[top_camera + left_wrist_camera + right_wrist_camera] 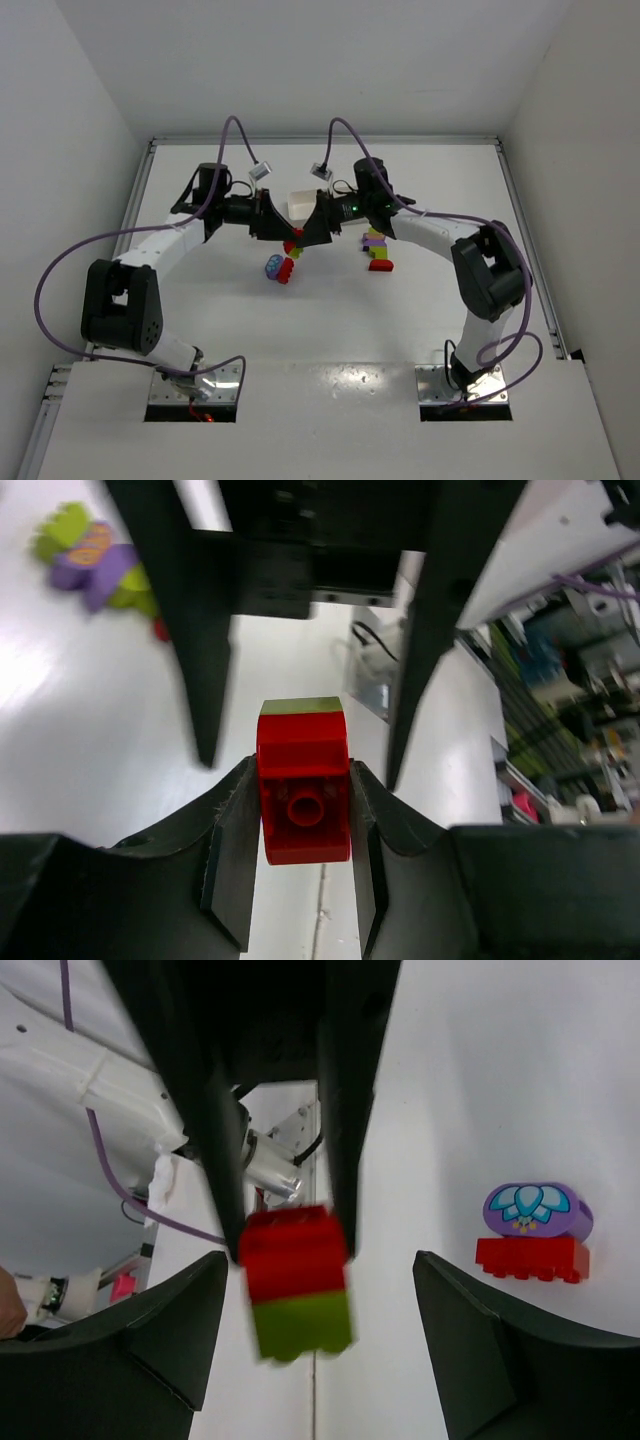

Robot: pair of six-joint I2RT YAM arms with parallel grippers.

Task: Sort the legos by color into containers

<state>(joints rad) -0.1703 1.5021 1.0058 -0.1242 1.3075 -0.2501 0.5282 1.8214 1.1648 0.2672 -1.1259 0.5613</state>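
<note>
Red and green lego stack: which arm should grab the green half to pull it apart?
Right, probably. The right gripper is open on either side of the green brick, while the left gripper is shut on the red brick and must hold.

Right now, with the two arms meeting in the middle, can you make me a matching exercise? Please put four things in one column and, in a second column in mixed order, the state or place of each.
Column one
1. left gripper
2. right gripper
3. purple brick with a flower print
4. white tray

Column two
A. open, fingers wide apart
B. joined to a red brick
C. on the far side of both grippers, partly hidden
D. shut on the red and green stack

Right pairs: 1-D, 2-A, 3-B, 4-C.
</note>
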